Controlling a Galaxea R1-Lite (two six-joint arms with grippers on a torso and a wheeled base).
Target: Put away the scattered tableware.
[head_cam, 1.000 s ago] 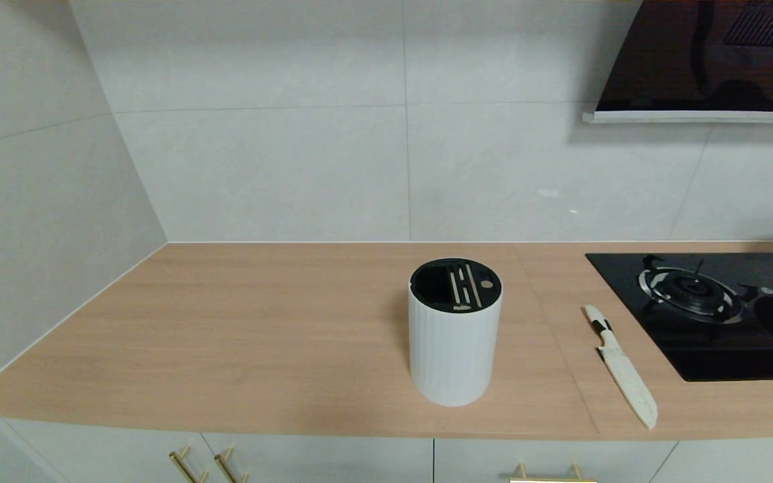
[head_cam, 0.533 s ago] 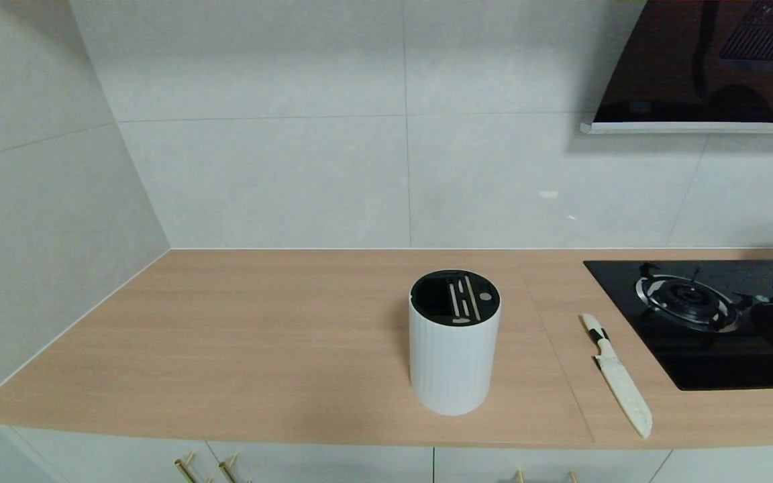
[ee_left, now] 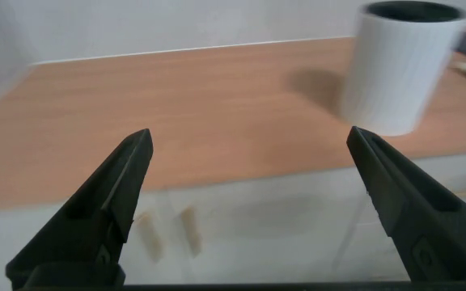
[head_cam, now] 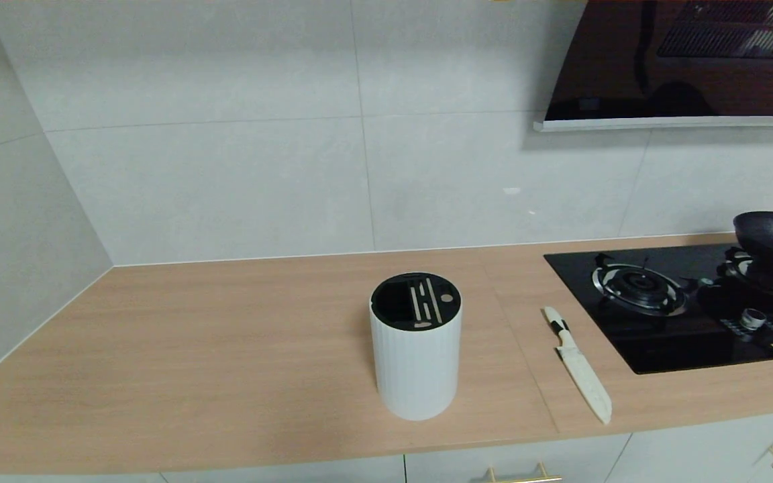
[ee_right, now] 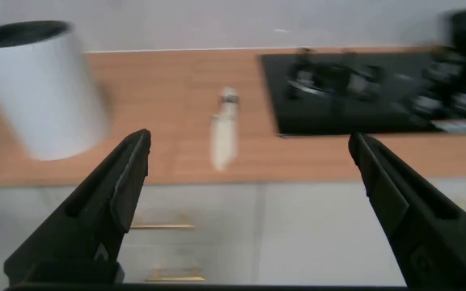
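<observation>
A white ribbed holder (head_cam: 416, 349) with a black slotted top stands on the wooden counter (head_cam: 225, 362); it also shows as the white holder (ee_left: 399, 65) and the white holder (ee_right: 43, 85) in the wrist views. A white knife (head_cam: 578, 362) with a black band lies flat to its right, beside the hob; the knife (ee_right: 223, 139) shows in the right wrist view too. My left gripper (ee_left: 249, 153) is open, below and in front of the counter edge. My right gripper (ee_right: 249, 153) is open as well, low in front of the counter, nothing between its fingers.
A black gas hob (head_cam: 682, 308) sits at the right with a dark pan (head_cam: 772, 231) on its far burner. An extractor hood (head_cam: 682, 67) hangs above it. Tiled walls close the back and left. Cabinet fronts with gold handles (head_cam: 514, 476) lie under the counter.
The head camera has swung right and shifted, so holder and knife sit further left in the picture and more hob and the pan show. Nothing on the counter moved.
</observation>
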